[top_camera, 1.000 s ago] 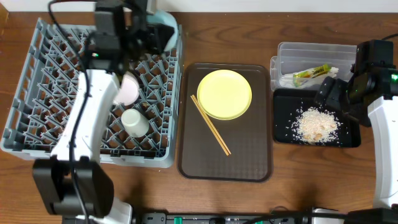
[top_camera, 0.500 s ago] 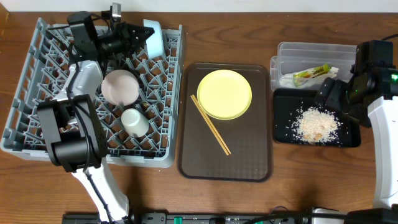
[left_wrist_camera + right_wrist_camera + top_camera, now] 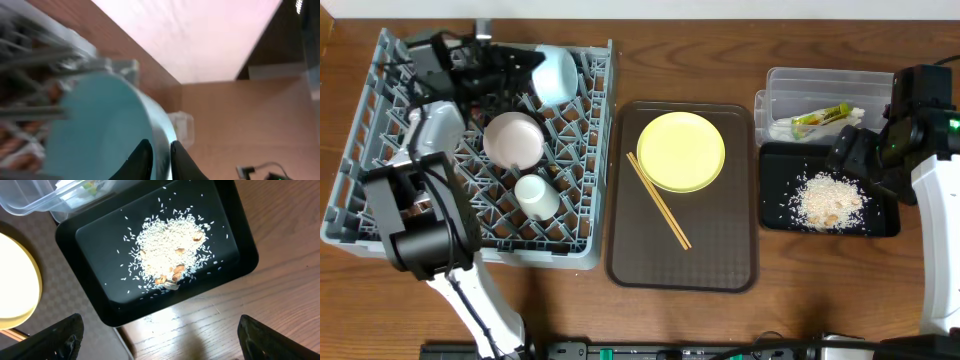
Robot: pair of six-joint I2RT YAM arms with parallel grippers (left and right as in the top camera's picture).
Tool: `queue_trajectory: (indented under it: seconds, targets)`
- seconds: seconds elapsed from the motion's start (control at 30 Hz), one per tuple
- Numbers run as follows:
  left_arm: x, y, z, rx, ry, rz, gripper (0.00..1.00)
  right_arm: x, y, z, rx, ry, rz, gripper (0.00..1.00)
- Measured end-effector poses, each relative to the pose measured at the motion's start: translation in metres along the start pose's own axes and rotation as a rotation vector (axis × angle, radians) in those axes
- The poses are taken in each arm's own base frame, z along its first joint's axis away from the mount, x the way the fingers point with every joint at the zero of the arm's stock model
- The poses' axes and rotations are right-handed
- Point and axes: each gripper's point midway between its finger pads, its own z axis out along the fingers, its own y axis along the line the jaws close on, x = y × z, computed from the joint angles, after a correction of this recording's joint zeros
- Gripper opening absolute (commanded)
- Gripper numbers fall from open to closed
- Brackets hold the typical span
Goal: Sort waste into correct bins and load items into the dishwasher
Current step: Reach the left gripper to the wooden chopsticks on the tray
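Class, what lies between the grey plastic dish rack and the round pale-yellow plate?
Overhead view: the upper end of the wooden chopsticks, on the brown rectangular serving tray.

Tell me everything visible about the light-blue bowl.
The light-blue bowl is plain, smooth and slightly glossy; whether plastic or ceramic is unclear. It lies tipped on its side among the pegs at the back right corner of the grey dish rack. The left gripper is letting go of it, jaws opening around its thin wall near the rim.
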Motion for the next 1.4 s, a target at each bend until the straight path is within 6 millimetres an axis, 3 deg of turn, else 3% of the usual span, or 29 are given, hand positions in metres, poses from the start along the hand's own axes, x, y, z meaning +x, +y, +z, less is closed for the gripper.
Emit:
queue_trajectory:
  seconds: [0.13,0.27,0.47,0.6,0.77,0.8,0.93,1.07,1.2,1.4]
  targets:
    - [-0.011,0.013,-0.014,-0.045,-0.051,0.023,0.62,0.000,0.000,0.000,0.001,0.001,0.000,0.96]
    - [-0.022,0.021,-0.029,-0.067,-0.095,0.043,0.77,0.001,0.000,0.000,0.002,0.003,0.000,0.96]
    - [-0.040,0.031,-0.061,-0.095,-0.172,0.039,0.84,0.002,-0.001,0.000,0.003,0.007,-0.001,0.97]
    - [-0.034,0.015,-0.067,-0.137,-0.177,0.039,0.86,0.002,-0.001,0.000,0.004,0.008,-0.001,0.98]
    - [0.012,-0.039,-0.071,-0.339,-0.151,0.098,0.86,0.002,-0.001,0.000,0.003,0.007,-0.005,0.99]
    - [0.034,-0.049,-0.069,-0.421,-0.128,0.104,0.86,0.002,-0.001,0.000,0.004,0.008,-0.008,0.99]
    - [0.091,-0.082,-0.057,-0.600,-0.065,0.214,0.86,0.002,-0.001,-0.001,0.002,0.006,-0.012,0.99]
    - [0.174,-0.095,-0.042,-0.787,0.105,0.315,0.87,0.002,-0.001,-0.001,0.003,0.007,-0.012,0.99]
    - [0.224,-0.092,-0.030,-0.856,0.258,0.373,0.87,0.003,-0.001,-0.001,0.005,0.012,-0.013,0.99]
    - [0.259,-0.097,-0.015,-0.873,0.328,0.403,0.87,0.004,-0.002,-0.001,0.006,0.016,-0.013,0.99]
